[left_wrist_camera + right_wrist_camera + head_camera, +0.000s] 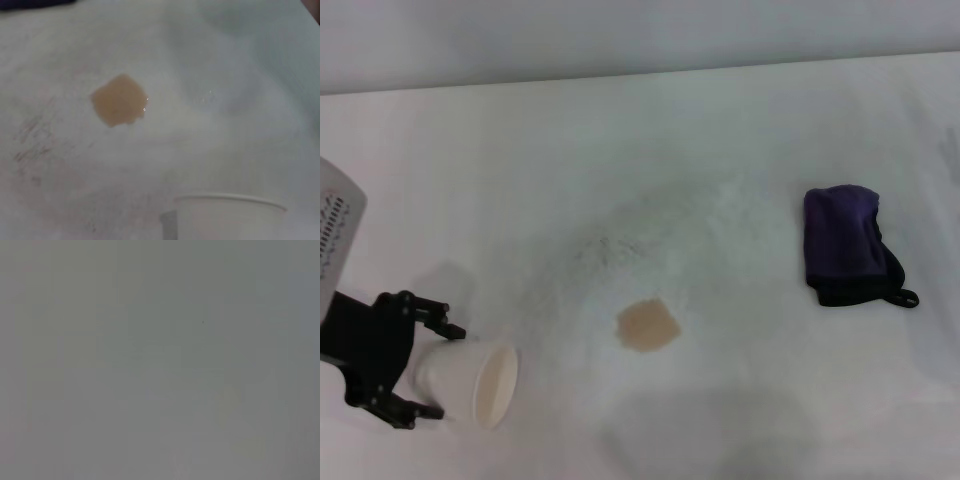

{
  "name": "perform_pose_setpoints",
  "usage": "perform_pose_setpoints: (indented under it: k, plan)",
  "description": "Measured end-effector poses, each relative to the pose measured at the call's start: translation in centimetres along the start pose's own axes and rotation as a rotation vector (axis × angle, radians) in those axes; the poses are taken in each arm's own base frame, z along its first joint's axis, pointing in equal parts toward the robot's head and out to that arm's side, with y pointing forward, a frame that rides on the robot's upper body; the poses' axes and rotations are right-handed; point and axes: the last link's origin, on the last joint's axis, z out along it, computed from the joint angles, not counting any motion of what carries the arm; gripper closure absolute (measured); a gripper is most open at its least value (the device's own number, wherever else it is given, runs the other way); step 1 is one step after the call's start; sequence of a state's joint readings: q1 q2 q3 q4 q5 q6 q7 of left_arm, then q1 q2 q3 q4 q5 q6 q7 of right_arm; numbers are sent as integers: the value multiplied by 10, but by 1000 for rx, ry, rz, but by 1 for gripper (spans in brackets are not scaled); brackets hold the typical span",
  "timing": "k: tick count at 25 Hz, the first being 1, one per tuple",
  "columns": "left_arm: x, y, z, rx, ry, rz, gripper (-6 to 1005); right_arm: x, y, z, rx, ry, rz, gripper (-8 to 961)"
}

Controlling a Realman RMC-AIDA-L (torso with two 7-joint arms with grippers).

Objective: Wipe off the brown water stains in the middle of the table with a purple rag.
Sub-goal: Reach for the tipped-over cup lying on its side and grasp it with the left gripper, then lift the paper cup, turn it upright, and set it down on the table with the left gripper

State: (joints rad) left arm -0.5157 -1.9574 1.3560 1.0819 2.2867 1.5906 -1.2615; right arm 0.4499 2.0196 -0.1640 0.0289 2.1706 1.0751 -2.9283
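Counter (740,130): one, white and matte, with faint grey speckled scuffing around its middle.

Brown water stains (647,325): one light-brown, roughly square blotch with soft edges, in the middle of the counter, wet-looking in the left wrist view. It lies apart from everything else.

Purple rag (843,245): one, folded, dark purple with a black edge and a small black loop. It lies flat on the counter on the robot's right, well apart from the stain, with nothing touching it.

Cup (470,378): one, white paper, lying on its side on the robot's left, mouth turned toward the stain.

Left hand (432,370): one, black, low at the counter, its fingers spread wide on either side of the cup's base; whether they press it cannot be told.

Right hand: not visible; its wrist view shows only blank grey.
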Motion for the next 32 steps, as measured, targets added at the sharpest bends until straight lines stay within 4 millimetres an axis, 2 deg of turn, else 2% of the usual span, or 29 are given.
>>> perform_pose_setpoints:
  k: [4, 16, 23, 28, 32]
  plan:
    - [0, -1, 9, 1, 3, -5, 140, 2, 3, -1, -11, 5, 1, 80]
    - [1, 0, 16, 31, 36, -20, 193, 6, 1, -6, -13, 19, -6, 79]
    - [8, -8, 6, 198, 218, -101, 266, 6, -3, -9, -14, 15, -31, 79]
    - [16, -11, 0, 336, 403, -201, 272, 2, -9, -9, -19, -3, -70, 80]
    - [13, -12, 8, 441, 515, -291, 272, -3, -12, -6, -40, -16, -114, 80]
